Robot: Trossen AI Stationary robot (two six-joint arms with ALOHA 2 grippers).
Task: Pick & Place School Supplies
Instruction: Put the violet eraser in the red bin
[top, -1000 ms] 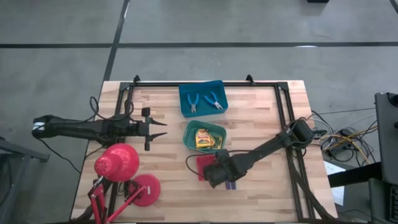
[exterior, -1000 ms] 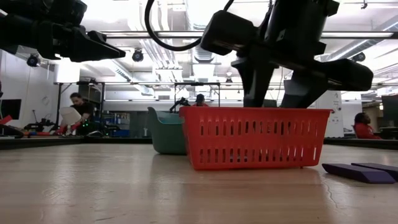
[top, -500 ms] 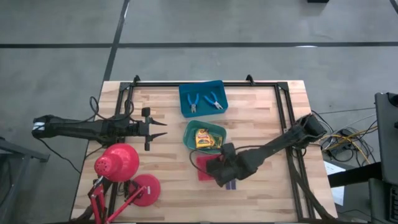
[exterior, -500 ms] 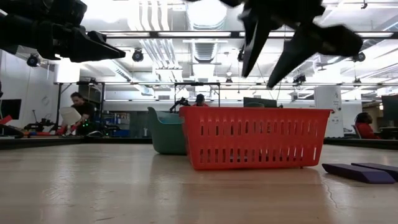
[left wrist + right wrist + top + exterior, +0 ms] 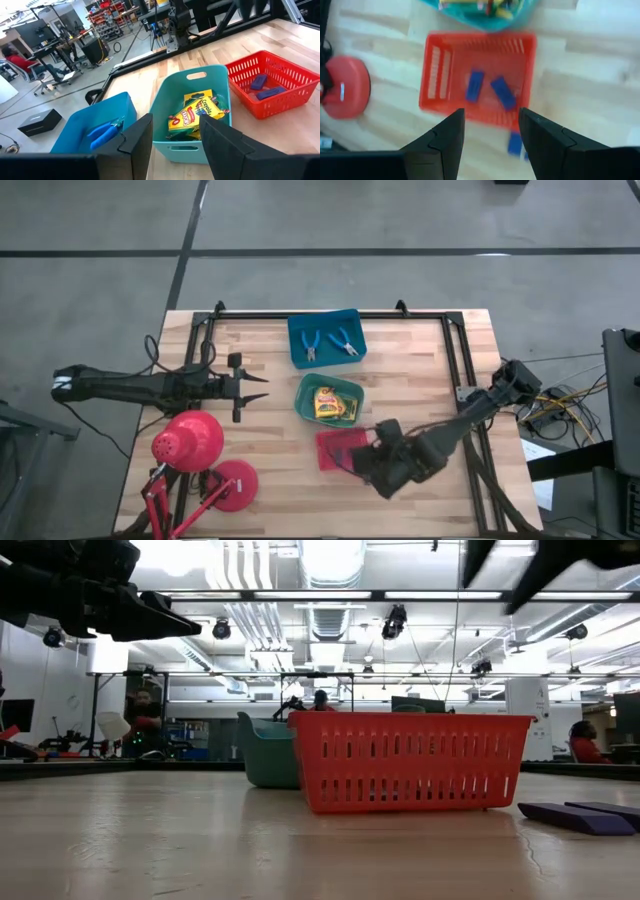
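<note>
The wooden table carries three trays in a line running from its far edge toward the near edge. The blue tray farthest back holds the two blue-handled tools. The green tray in the middle holds the yellow-and-green boxes. The red tray nearest the front holds two dark blue blocks, and two more blocks lie flat on the bare wood just beside that tray. A red desk lamp stands at the table's left front.

The right gripper hangs above the red tray's near edge, fingers spread and empty. The left gripper waits at the table's left side, aimed at the trays, also parted and empty.

The loose blocks look light, stiff and thin, lying low against the wood, so they probably give the fingers little height to bite on. A grip across the narrow width, near the middle of one block, seems safest; a pinch at one end would likely let it pivot or skid.
</note>
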